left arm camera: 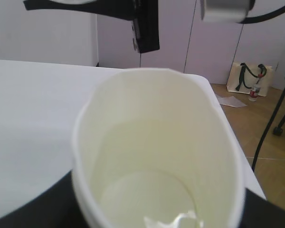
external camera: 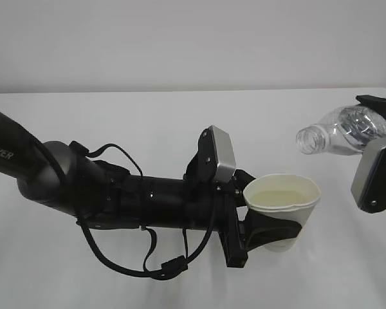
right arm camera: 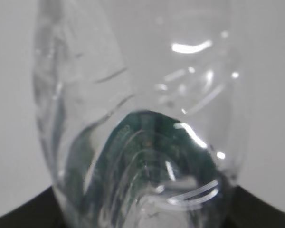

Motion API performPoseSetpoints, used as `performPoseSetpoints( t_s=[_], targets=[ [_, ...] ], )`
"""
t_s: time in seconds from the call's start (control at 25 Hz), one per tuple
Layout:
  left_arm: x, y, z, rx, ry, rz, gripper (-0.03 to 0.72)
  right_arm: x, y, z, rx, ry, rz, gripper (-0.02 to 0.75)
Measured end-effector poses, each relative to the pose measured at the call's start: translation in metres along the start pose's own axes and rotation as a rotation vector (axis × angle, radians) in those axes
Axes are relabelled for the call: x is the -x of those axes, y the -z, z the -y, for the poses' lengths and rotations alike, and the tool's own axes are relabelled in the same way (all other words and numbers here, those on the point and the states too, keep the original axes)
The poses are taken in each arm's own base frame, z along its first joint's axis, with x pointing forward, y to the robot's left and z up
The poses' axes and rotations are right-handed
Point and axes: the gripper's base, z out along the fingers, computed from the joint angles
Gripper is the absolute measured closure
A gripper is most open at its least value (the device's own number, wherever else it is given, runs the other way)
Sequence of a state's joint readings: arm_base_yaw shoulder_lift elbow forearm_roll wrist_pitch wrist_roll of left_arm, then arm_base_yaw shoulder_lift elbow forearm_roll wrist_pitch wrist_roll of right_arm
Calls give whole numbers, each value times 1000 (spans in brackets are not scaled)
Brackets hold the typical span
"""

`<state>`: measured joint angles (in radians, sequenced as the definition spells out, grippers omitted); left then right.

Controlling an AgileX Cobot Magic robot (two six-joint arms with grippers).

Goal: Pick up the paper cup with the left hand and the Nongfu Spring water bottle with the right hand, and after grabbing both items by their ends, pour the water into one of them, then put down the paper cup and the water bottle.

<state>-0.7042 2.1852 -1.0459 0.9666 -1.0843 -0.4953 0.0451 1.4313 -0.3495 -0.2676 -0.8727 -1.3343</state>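
My right pincer runs off the frame edge, hiding the bottle's base beyond it. My left pincer's fingers cover the paper cup's lower wall.

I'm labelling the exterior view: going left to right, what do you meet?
Left arm → left gripper → paper cup → water bottle → right gripper.
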Motion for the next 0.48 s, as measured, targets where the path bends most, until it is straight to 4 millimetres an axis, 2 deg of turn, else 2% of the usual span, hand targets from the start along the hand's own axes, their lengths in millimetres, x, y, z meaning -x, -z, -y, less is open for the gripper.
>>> performPoseSetpoints(
  t_s=[0.48],
  targets=[
    [0, 0, -5, 50, 25, 4, 277, 0, 0, 1, -7, -266, 3, 343]
  ],
)
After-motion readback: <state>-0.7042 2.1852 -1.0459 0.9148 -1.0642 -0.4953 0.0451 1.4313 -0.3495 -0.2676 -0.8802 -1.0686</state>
